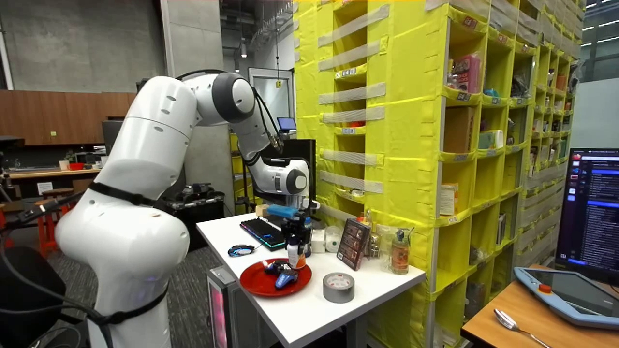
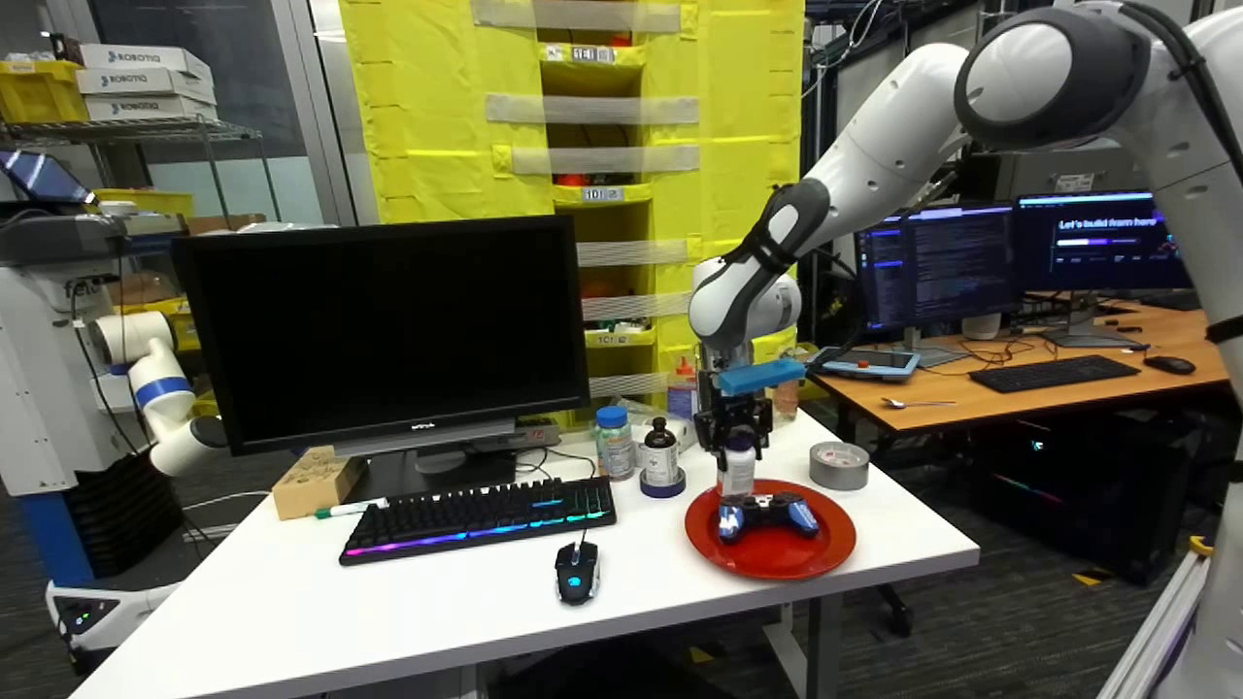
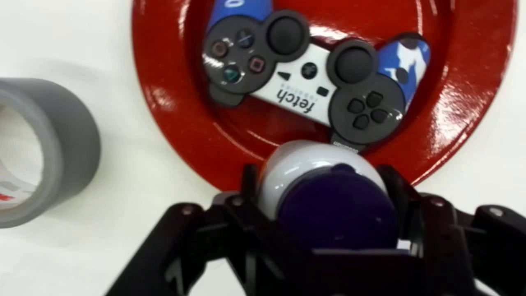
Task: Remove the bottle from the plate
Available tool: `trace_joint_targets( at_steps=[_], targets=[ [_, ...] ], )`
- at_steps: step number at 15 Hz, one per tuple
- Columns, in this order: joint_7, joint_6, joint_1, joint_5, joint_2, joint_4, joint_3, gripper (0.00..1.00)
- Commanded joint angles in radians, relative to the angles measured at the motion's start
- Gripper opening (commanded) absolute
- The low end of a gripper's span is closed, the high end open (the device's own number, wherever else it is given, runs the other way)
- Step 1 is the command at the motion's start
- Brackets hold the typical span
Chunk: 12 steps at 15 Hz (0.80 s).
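Arm arched, end effector down (fingers clamped).

Controller on plate; tape alongside; bottle between fingers

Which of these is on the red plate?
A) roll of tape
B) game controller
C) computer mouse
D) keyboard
B: the wrist view shows the game controller lying on the red plate, while the roll of tape sits apart from it on the white table.
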Motion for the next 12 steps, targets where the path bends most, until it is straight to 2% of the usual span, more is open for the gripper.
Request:
trace_joint_targets(
  at_steps=[1,6,12],
  targets=[
    [0.027,0.019,0.041,-0.025,-0.032,-0.032,0.003,0.45],
    [0.037,-0.013,0.041,-0.049,-0.098,-0.021,-0.017,0.45],
    [0.03,-0.12,0.03,-0.12,-0.156,0.088,-0.032,0.45]
  ],
)
